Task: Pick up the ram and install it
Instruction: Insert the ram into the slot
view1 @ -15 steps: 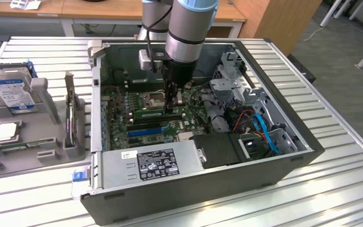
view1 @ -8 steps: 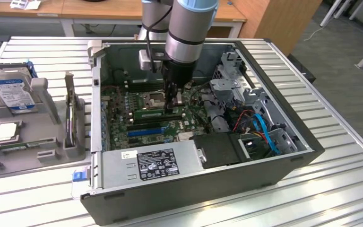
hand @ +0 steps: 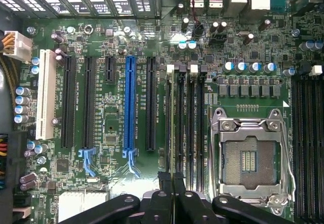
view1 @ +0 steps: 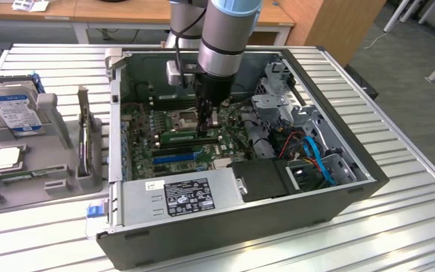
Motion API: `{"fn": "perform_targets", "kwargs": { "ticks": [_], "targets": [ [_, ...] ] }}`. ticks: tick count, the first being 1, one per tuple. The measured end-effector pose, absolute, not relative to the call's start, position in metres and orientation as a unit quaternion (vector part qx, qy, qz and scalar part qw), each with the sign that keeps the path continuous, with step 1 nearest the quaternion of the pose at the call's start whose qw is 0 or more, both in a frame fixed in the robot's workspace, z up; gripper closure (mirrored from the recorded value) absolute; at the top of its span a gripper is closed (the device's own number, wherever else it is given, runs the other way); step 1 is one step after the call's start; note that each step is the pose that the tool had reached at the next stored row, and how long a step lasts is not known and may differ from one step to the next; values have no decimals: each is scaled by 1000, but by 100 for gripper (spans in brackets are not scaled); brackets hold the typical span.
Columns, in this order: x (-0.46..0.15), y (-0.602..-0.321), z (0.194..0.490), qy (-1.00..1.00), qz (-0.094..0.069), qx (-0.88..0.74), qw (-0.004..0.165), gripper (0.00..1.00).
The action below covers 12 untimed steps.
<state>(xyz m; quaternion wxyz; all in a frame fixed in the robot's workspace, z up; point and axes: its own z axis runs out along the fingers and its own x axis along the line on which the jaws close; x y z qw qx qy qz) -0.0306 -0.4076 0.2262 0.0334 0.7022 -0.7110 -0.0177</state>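
housing board (view1: 145, 127) in case (view1: 225, 238) on table (view1: 406, 226); hanging gripper (hand: 172, 179) over slots (hand: 190, 127), just beside socket (hand: 248, 158); seating psu (view1: 179, 195) against case's near wall, before board; parking tray (view1: 13, 198) on table at the exterior view's left of case, bearing drive (view1: 13, 110) and card (view1: 88, 141).

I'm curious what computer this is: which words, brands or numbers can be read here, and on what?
Nothing reads clearly.
On the power supply label: white print, too small.
On the hard drive label: blurred.
On the motherboard, white lettering beside the slots: too small.

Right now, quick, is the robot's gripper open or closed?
Black gripper: closed, above the green motherboard; a thin green RAM stick held in it.
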Motion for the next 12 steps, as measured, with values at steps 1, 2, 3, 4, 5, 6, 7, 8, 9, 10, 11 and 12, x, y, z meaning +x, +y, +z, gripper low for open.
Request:
{"fn": "perform_targets", "kwargs": {
  "ticks": [1, 2, 3, 4, 5, 6, 7, 8, 9, 10, 11, 12],
  "targets": [
    [-31, -408, 226, -711, -18, 702, 34, 88],
    [-31, -408, 226, -711, -18, 702, 34, 88],
    [-31, -408, 226, -711, -18, 702, 34, 88],
    [-31, -408, 226, -711, -18, 702, 34, 88],
    [-31, -408, 225, -711, -18, 702, 34, 88],
    [-31, -408, 225, -711, -18, 702, 34, 88],
    [-31, -408, 224, -711, -18, 702, 34, 88],
    [-31, -408, 224, -711, -18, 702, 34, 88],
    [-31, -408, 224, -711, -18, 702, 34, 88],
    [-31, -408, 224, -711, -18, 702, 34, 88],
    [-31, -408, 224, -711, -18, 702, 34, 88],
    [-31, -408, 224, -711, -18, 702, 34, 88]
  ]
}}
